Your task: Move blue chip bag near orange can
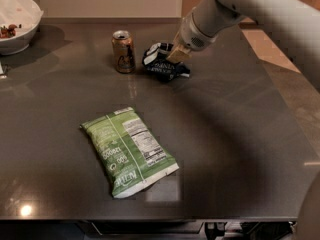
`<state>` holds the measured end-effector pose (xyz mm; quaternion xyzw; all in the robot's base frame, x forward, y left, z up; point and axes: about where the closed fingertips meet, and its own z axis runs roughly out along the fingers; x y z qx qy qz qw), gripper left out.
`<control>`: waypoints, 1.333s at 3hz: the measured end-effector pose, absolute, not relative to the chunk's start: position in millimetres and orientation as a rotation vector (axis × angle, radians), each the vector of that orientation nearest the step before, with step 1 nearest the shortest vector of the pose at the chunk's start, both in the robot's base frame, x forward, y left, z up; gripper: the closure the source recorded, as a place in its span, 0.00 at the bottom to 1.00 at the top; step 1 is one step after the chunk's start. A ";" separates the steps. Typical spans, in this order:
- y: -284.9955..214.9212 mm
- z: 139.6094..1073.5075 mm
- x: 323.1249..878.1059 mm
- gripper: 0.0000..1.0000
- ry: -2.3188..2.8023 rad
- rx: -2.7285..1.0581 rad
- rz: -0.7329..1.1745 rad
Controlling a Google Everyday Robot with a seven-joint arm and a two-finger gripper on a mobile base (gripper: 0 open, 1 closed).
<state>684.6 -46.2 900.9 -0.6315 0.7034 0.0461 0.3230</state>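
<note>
You had the dark grey table (pixel 240 149) filling most of the frame. Your white arm (pixel 260 9) came in from the upper right and sloped down toward upper centre. A flat green bag (pixel 129 151) lay sealed at lower centre, its label side up, well apart from everything else. In the upper left corner a white bowl (pixel 20 19) sat half out of frame, with a few dark reddish bits (pixel 7 31) against its inner wall. The blue chip bag (pixel 161 66) sat crumpled at upper centre, just right of the orange can (pixel 123 51) with a narrow gap between them. The can stood upright, silver top up; you could not see inside it. Your gripper (pixel 177 54) was at the bag's upper right edge, its tan fingers opening to let go of the foil.
</note>
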 end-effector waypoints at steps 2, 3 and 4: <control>-23.7 889.9 703.0 0.36 1.810 -1.677 0.153; -22.5 888.2 702.8 0.13 1.811 -1.680 0.155; -20.9 886.3 702.8 0.00 1.811 -1.683 0.159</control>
